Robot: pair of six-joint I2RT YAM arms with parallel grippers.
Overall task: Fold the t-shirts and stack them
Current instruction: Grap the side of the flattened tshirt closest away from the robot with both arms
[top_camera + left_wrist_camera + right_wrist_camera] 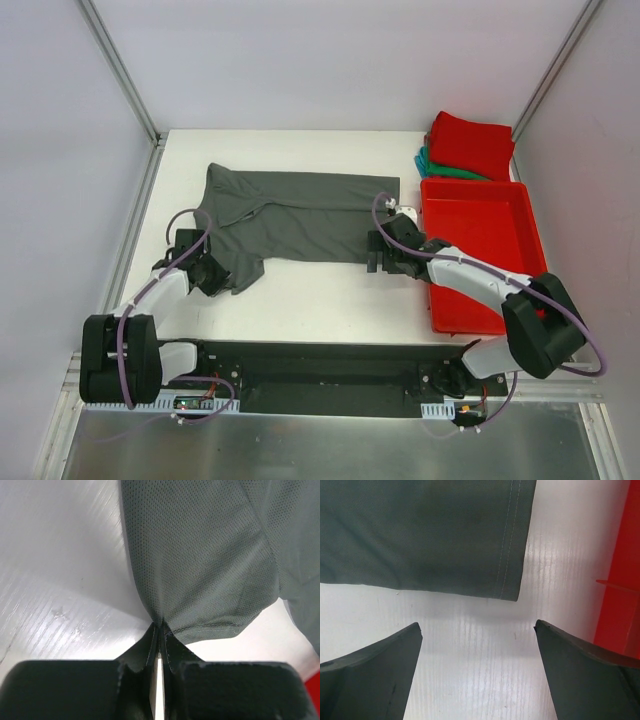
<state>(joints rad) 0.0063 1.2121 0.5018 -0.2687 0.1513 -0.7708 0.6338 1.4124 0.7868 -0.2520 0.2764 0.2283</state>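
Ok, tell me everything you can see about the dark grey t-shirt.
The dark grey t-shirt is a fine, mesh-like knit with stitched hems. It lies spread lengthwise across the white table, smooth at its right end and rumpled at the left, where a sleeve trails toward the near edge. The left gripper is shut on that sleeve's edge, puckering the cloth. The right gripper stands open just short of the hemmed right corner, not touching it.

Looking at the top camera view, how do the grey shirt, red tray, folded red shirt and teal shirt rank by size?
Largest, too close to rank: grey shirt, red tray.
Next: folded red shirt.
Smallest: teal shirt, mostly hidden beneath the red one.
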